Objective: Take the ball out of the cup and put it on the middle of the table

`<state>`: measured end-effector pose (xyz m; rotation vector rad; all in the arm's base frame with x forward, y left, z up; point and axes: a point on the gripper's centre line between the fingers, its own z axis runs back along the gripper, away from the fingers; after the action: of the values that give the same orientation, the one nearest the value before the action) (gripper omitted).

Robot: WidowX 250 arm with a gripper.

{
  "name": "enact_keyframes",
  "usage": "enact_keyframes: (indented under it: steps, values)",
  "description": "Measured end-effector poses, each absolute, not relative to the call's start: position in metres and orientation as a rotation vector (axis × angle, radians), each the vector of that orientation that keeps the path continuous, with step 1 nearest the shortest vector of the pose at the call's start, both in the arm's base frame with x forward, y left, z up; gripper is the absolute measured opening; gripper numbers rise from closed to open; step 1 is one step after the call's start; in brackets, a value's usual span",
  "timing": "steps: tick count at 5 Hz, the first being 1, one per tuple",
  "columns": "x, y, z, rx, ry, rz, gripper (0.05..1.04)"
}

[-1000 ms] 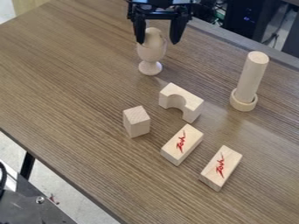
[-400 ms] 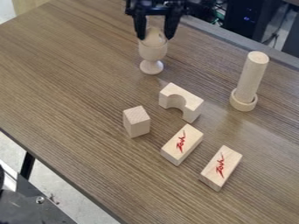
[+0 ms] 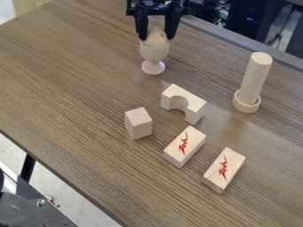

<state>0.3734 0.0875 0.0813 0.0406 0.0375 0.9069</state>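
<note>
Near the top edge, the black gripper [image 3: 156, 38] hangs over the wooden cup [image 3: 154, 51], one finger on either side of the pale ball [image 3: 156, 37], closed in against it. The ball sits in the cup's mouth, its top above the rim, with a small tan spot on it. The fingertips come down to about rim level. The cup stands upright on its round foot on the brown wooden table [image 3: 71, 84].
In front of the cup lie an arched block [image 3: 188, 103], a small upright block [image 3: 138, 123] and two flat blocks [image 3: 184, 146] [image 3: 223, 170] with red marks. A tall cylinder [image 3: 256, 77] stands in a ring [image 3: 246, 102] at the right.
The gripper's fingers have come closer together around the ball, and the gripper has shifted slightly up and left. The cup with the ball has shifted very slightly.
</note>
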Motion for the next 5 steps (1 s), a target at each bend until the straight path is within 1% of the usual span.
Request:
enact_keyframes:
  steps: [1,2,3,4,5]
  values:
    - [0.373,0.086,0.082,0.032,0.04,0.911,0.701]
    - [0.372,0.082,0.084,0.004,0.051,0.913,0.701]
    - [0.375,0.077,0.099,-0.039,0.022,0.913,0.701]
    - [0.382,0.073,0.114,-0.077,-0.025,0.879,0.701]
    - [0.386,0.065,0.121,-0.093,-0.057,0.846,0.701]
